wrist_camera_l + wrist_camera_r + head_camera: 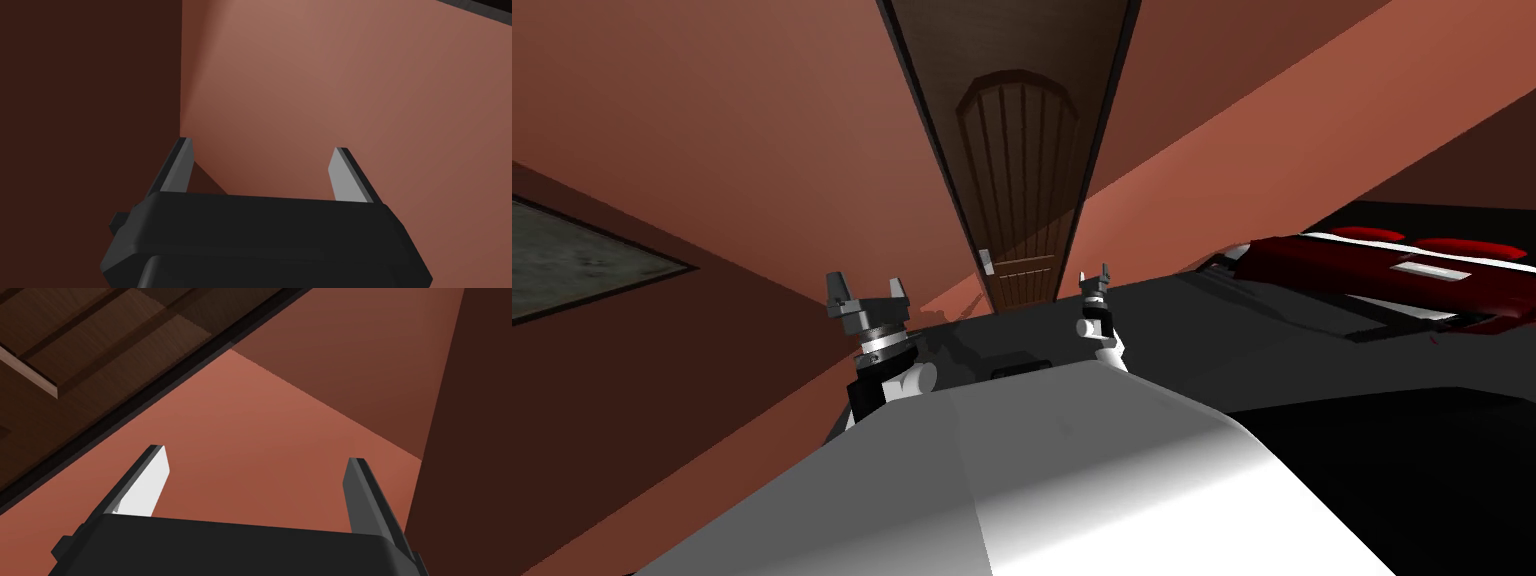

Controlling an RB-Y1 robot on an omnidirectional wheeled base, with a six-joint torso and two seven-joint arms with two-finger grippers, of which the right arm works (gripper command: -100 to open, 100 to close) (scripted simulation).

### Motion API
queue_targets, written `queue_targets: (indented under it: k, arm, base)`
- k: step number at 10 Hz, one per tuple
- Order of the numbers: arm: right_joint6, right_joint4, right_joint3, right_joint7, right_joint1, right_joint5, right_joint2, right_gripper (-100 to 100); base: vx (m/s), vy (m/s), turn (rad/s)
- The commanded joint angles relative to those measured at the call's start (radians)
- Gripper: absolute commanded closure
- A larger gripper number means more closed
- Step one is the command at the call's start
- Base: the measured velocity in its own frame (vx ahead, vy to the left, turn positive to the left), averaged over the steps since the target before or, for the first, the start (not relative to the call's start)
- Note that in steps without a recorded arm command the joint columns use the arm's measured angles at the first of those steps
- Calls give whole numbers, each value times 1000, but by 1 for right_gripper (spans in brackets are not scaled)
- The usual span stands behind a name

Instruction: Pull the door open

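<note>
Left tool [866,286] and right tool [1094,276] upright, spread wide, near door [1017,180].

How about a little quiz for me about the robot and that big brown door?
1. True or false: the right gripper is open and holds nothing.
2. Pick one: the door is A white, B dark brown, C green.
3. Fill in: the fingers of the left gripper stand ____.
Key: 1 true; 2 B; 3 open.
</note>
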Motion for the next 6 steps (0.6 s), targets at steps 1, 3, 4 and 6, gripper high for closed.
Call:
queue_targets:
  k: [1, 3, 4, 6]
  arm:
    - [-5, 32, -8, -16, -19, -23, 1, -100]
    - [-9, 72, -20, -38, -44, -54, 1, -100]
    - [-12, 97, -27, -51, -59, -73, 1, -100]
    - [-16, 127, -36, -68, -77, -97, 2, -100]
  base:
    - [-19, 19, 203]
    - [-15, 21, 218]
    - [-4, 27, 268]
    - [0, 24, 181]
